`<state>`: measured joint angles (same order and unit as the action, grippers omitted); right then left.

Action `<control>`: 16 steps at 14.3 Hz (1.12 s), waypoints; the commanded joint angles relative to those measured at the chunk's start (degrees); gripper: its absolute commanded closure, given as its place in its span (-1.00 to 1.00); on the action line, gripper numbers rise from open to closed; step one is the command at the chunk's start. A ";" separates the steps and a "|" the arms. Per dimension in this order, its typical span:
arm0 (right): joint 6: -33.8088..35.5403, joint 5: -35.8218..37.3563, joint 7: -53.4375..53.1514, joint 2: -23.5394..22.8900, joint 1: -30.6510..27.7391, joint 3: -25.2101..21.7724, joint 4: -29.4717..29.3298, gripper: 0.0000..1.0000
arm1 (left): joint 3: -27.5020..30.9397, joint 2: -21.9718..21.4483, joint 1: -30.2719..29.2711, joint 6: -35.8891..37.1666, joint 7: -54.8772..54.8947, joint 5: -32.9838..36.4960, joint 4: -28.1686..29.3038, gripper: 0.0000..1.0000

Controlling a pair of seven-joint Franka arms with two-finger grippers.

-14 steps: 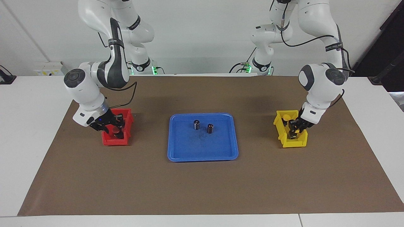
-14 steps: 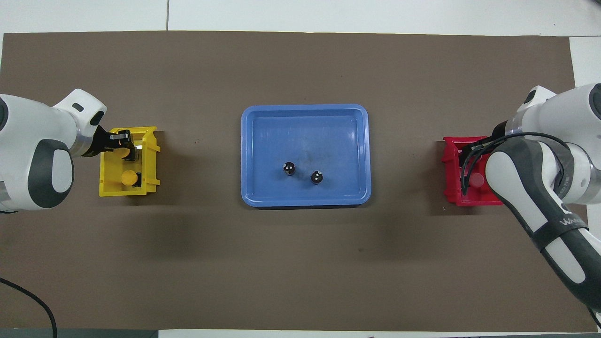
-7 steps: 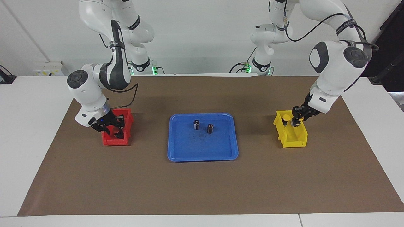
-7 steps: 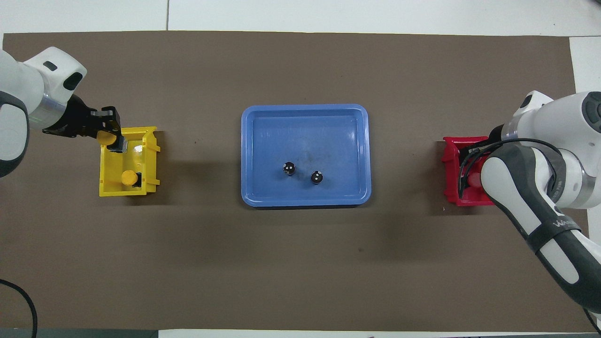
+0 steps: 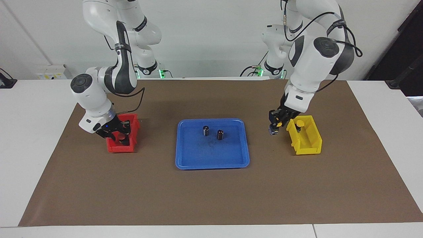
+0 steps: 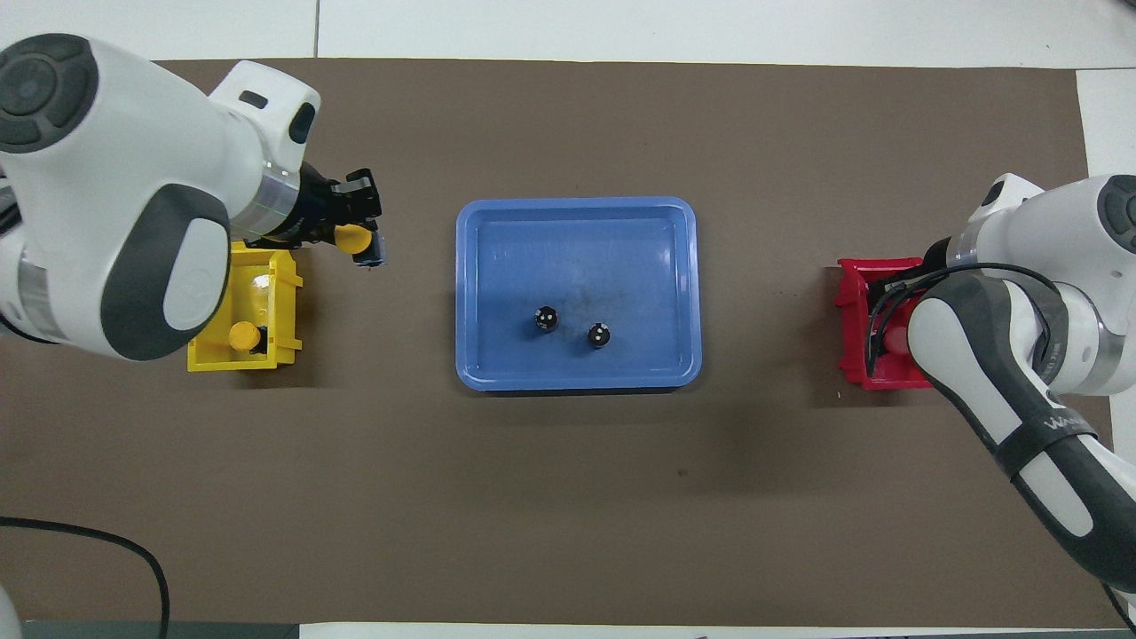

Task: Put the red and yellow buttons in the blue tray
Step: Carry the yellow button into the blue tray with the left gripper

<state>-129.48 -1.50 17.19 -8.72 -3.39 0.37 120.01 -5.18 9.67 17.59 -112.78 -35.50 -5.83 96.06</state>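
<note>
Left claw (image 5: 275,125) grips yellow button (image 5: 278,124) tilted, cap toward the robots; right claw's (image 5: 116,135) grip unclear.

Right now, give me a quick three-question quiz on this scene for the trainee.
1. True or false: the blue tray already holds a yellow button.
2. The left tool, over the mat between the yellow bin and the tray, holds: A) a red button B) a yellow button C) nothing.
3. Fill in: ___ yellow button(s) sit in the yellow bin.
Key: 1 false, only two dark cylinders. 2 B. 3 one. The right tool is down in the red bin.
</note>
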 commanded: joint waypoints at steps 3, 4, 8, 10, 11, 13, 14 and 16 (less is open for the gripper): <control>0.11 -1.05 1.80 0.89 -0.56 0.42 1.10 0.06 | 0.78 4.81 7.53 -7.26 -8.34 -1.12 -1.31 0.97; 0.11 -1.05 1.80 0.89 -0.56 0.42 1.10 0.14 | 0.87 5.87 8.94 -8.75 -10.18 -0.94 -1.40 0.97; 0.37 -1.05 1.53 0.89 -0.39 0.42 0.66 0.92 | 0.96 11.67 12.99 -11.31 -13.89 -0.50 -3.68 0.97; 2.03 -1.05 1.53 0.46 -0.39 0.42 -1.08 0.99 | 0.96 15.18 13.70 -11.93 -14.51 0.37 -6.57 0.97; 4.13 -0.88 1.45 0.11 -0.39 0.42 -3.10 0.99 | 0.96 16.85 13.70 -12.54 -14.51 0.64 -7.98 0.97; 10.79 -0.44 1.27 -1.47 -0.30 0.50 -9.67 0.99 | 1.05 18.36 13.70 -15.00 -14.51 0.73 -7.99 0.97; 13.79 -0.35 1.27 -2.00 0.40 0.42 -12.67 0.99 | 1.13 19.23 13.70 -16.14 -14.51 0.82 -8.08 0.97; 19.16 -0.09 1.27 -3.41 0.67 0.42 -18.39 0.99 | 1.22 20.91 13.70 -17.20 -14.42 0.82 -8.78 0.97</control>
<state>-115.23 -1.46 17.27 -9.17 -2.74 0.50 108.55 -4.74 28.34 30.58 -128.86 -49.08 -5.88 89.64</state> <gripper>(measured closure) 0.577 0.595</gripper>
